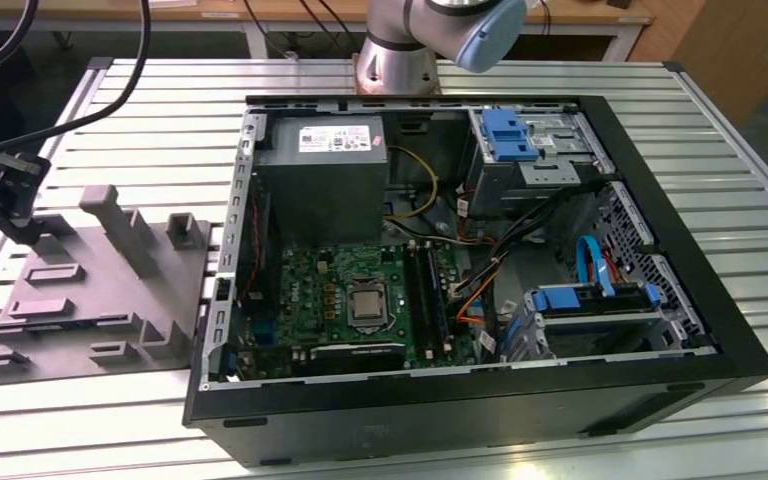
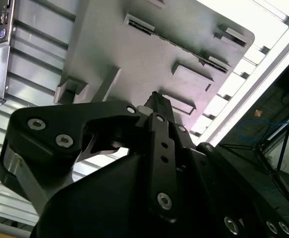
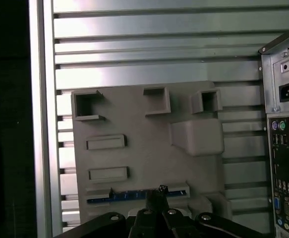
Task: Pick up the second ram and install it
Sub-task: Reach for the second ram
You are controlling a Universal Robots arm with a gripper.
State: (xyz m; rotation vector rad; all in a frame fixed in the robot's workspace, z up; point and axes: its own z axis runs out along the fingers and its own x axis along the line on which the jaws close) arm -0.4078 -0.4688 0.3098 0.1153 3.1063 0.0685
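1. Grey plastic tray [image 1: 97, 300] sits on the slatted metal table [image 1: 704, 120], at the exterior view's left, just beside the open PC case [image 1: 491, 400].
2. The ram [image 3: 119, 196] is lying edge-on in a long slot of that tray. In the first wrist view it's just a thin dark-bluish strip running along the slot.
3. The gripper [image 1: 21, 228] hangs over the far left part of the tray in the exterior view, well apart from the case.
4. Both wrist views show its fingers pinched right together with nothing between them, so the ram isn't in its grip.
5. In the first wrist view the tips [image 3: 159, 191] line up over the strip, a bit off its middle. They're well above it, not touching it.
6. In the second wrist view the tips [image 2: 156, 99] sit over a bare patch of tray with raised blocks around it.
7. Inside the case there's a green motherboard [image 1: 344, 290] with long black slots [image 1: 424, 290] on its right side in the exterior view. Can't make out whether a stick is seated in them.
8. A grey power supply [image 1: 317, 170] is in the far left corner of the case, and a blue drive bracket [image 1: 507, 135] is at the far right.
9. The arm's base [image 1: 404, 50] stands at the far edge of the table, behind the case.
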